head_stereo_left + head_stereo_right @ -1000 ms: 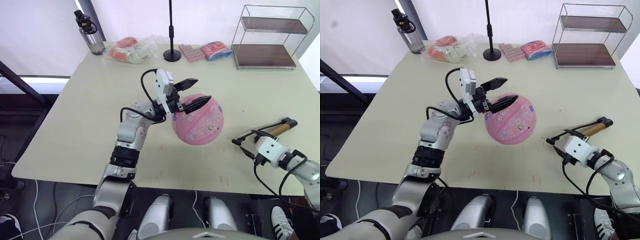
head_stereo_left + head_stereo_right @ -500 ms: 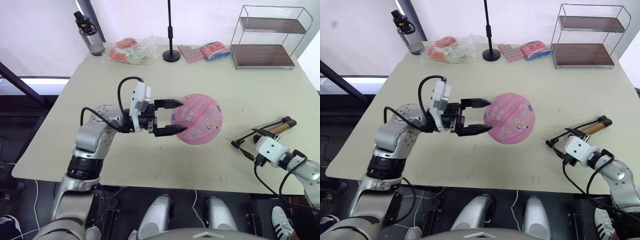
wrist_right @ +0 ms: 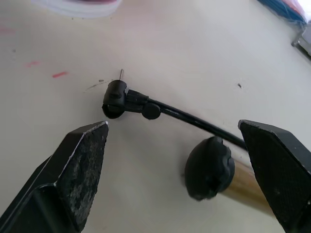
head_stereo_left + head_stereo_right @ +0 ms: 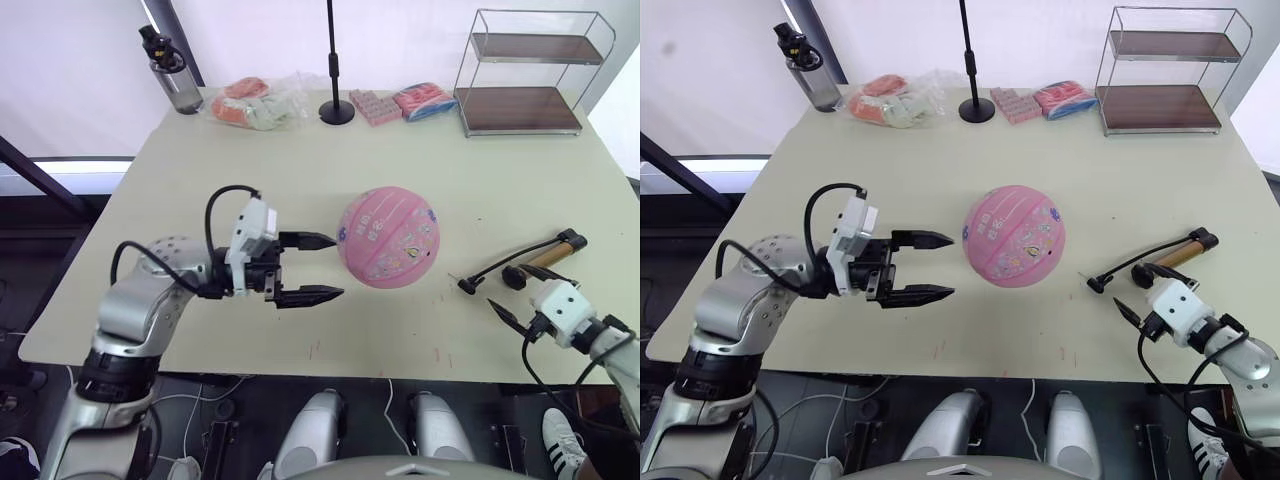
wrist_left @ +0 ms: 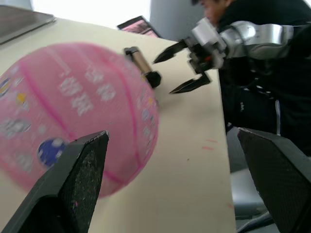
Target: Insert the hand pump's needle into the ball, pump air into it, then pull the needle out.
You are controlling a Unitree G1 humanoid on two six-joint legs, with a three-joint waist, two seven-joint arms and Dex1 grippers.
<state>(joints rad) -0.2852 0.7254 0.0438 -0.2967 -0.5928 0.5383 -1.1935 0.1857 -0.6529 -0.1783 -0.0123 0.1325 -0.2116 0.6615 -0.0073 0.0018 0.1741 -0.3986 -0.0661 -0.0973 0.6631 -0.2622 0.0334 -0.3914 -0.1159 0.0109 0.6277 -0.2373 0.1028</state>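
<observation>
The pink ball (image 4: 388,237) rests on the beige table (image 4: 200,180) near the middle. My left gripper (image 4: 322,267) is open just left of it, fingertips pointing at the ball with a small gap, nothing held. The hand pump (image 4: 548,251) lies at the right, its black hose running down to the needle (image 3: 120,74) on its black fitting (image 3: 115,98). My right gripper (image 4: 512,300) is open near the table's front edge, just short of the fitting and the pump's black end cap (image 3: 209,167), touching neither.
Along the far edge stand a water bottle (image 4: 160,68), a clear bag of packets (image 4: 260,100), a black stand base (image 4: 335,108), pink packets (image 4: 400,102) and a wire shelf (image 4: 520,75). A person in dark clothes (image 5: 262,73) is beyond the right table edge.
My left gripper has let go of the ball and drawn back to the left; the ball now sits on the table. My right gripper has backed off the hose to the right.
</observation>
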